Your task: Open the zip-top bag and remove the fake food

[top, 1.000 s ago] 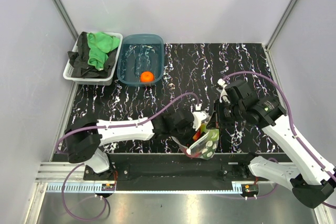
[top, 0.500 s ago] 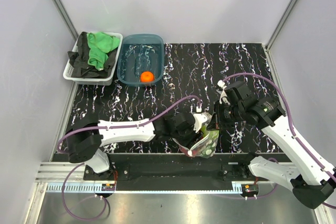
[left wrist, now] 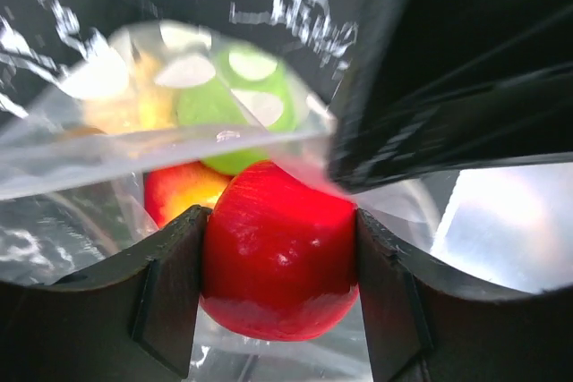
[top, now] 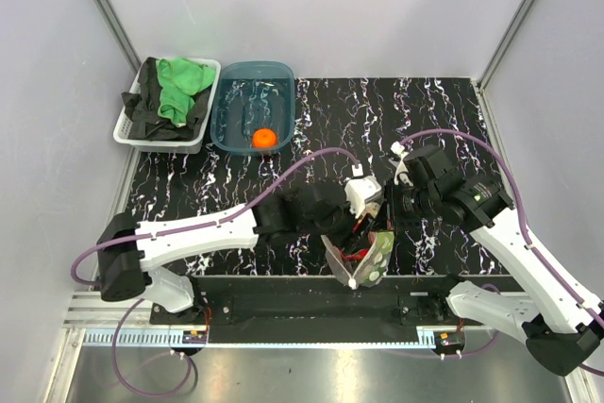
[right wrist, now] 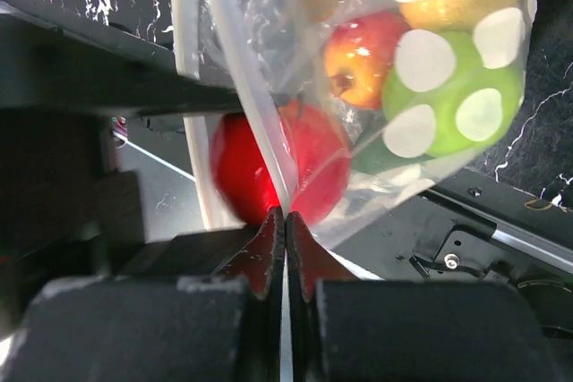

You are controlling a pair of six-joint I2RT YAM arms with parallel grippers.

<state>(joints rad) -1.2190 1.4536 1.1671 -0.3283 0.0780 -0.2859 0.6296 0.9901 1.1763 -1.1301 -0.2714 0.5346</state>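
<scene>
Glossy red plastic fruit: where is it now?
Left wrist view, centre: the red fruit sits between the left gripper's fingers at the dotted clear bag's mouth, beside a peach-red fruit.

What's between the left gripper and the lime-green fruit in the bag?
A red fruit, held in the left gripper jaws, and a fold of zip-top bag film. Left wrist view shows it.

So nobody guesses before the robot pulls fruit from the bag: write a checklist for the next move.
1. Left tool on the red fruit: ok, fingers touch both sides.
2. Right tool shut on the bag edge: ok.
3. Bag mouth open: ok.
4. Grip firm enough to lift: cannot tell.
5. Room in the tub: ok, one orange fruit inside.
</scene>
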